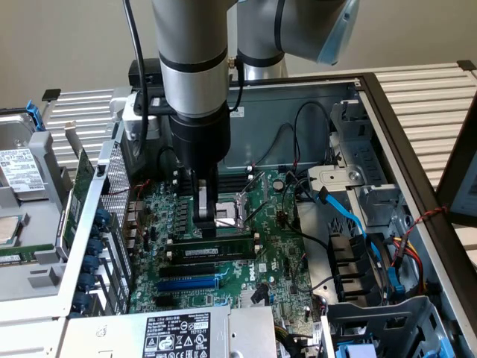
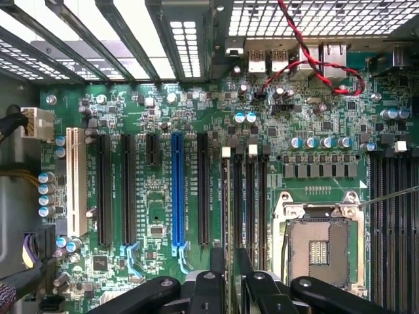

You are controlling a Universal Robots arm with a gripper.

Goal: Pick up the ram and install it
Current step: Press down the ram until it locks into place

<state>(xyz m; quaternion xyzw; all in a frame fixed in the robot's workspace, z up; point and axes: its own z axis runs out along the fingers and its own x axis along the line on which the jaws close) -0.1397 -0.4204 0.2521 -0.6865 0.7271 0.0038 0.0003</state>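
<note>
The ram [image 1: 231, 246], a long dark green-black stick with a pale label strip, lies level along the black memory slots [image 1: 212, 267] in the middle of the motherboard [image 1: 279, 261]. My gripper [image 1: 206, 226] comes straight down onto its upper edge, near the middle of its length. The two fingers stand close together on either side of it. In the wrist view the dark fingers [image 2: 218, 275] of my gripper [image 2: 230, 278] sit over the memory slots [image 2: 252, 196] with only a narrow gap between them. Whether the stick is fully seated in a slot cannot be told.
A blue slot [image 1: 186, 283] [image 2: 177, 190] runs parallel beside the black ones. The open CPU socket [image 2: 319, 245] lies right next to the gripper. Blue cables [image 1: 346, 216] and drive bays fill the case's right side. A power supply [image 1: 175, 335] sits in front, and a hard drive [image 1: 19, 168] lies outside at left.
</note>
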